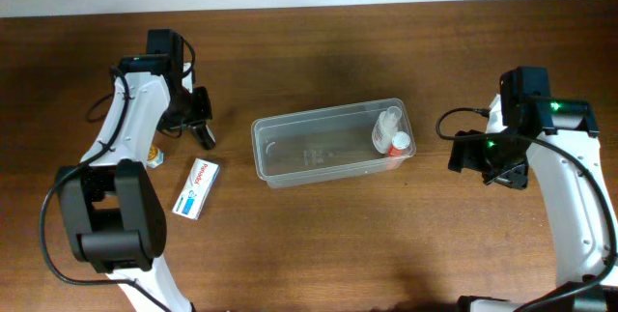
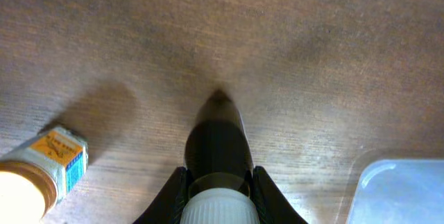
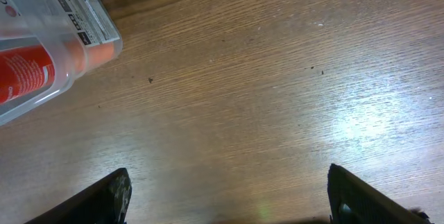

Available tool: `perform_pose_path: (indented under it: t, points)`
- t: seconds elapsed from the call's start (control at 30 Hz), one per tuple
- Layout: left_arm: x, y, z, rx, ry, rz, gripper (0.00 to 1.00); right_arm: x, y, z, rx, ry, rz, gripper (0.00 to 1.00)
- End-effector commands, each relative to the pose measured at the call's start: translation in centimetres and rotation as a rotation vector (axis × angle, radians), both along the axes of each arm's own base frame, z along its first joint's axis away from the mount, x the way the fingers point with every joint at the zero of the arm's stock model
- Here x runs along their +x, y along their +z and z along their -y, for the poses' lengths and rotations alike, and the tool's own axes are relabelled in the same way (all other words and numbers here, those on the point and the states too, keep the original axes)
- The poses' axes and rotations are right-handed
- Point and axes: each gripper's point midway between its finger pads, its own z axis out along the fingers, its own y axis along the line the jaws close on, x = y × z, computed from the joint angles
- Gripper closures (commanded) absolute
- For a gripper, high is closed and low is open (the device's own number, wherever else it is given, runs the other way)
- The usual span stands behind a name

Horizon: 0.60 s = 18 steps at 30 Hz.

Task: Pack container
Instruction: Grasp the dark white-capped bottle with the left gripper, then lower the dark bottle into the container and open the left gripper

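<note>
So here's where we're at: the container (image 1: 333, 146) sits roughly mid-bench, its long side running between the left and right edges and a bit skewed. At the end nearest the right edge we can see a small clear bottle (image 1: 387, 125) and a red-and-white bottle (image 1: 398, 142) inside it.

Over toward the far-left corner, the left arm (image 1: 135, 99) has its jaws closed snug around a dark bottle (image 2: 218, 141) with a white cap (image 2: 215, 209). The tip points down at the wood, and we can't tell if it actually touches.

A little jar (image 1: 154, 156) with a yellow-and-blue label sits near the left edge, just beside that arm. A white-and-blue box (image 1: 196, 188) lies flat between the jar and the container, closer to the near edge.

By the right edge, the right arm (image 1: 555, 162) has its jaws spread wide with nothing between the fingers (image 3: 114, 196), just bare wood off the container's end.
</note>
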Motion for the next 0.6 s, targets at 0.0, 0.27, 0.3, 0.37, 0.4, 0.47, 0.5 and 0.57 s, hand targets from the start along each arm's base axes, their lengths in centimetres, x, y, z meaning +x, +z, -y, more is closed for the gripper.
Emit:
perform_pose_path:
  t: [0.0,0.27,0.3,0.37,0.4,0.47,0.5,0.57]
  points:
    - [0.1,3.1,0.7,-0.019,-0.01,0.026,1.0,-0.1,-0.1,-0.1,0.007,0.023,0.0,0.18]
    - [0.4,18.4,6.0,-0.029,-0.168,0.352,1.0,0.0,-0.1,-0.1,0.007,0.023,0.002,0.18]
    - [0.0,19.5,7.3,-0.03,-0.207,0.383,1.0,0.0,-0.1,-0.1,0.007,0.023,0.004,0.18]
    - [-0.8,20.3,9.5,-0.036,-0.276,0.402,0.99,0.1,-0.1,-0.1,0.006,0.023,0.007,0.18]
    - [-1.5,20.2,11.4,-0.039,-0.344,0.394,1.0,0.2,-0.1,-0.1,0.006,0.023,0.009,0.18]
    - [-2.7,19.4,14.2,-0.046,-0.426,0.363,1.0,0.2,-0.1,-0.1,0.006,0.023,0.009,0.18]
    - [-3.0,19.0,15.4,-0.05,-0.455,0.352,1.0,0.2,-0.1,-0.1,0.006,0.023,0.009,0.18]
    - [-4.2,17.5,19.1,-0.06,-0.545,0.319,0.99,0.1,-0.1,-0.1,0.007,0.023,0.008,0.18]
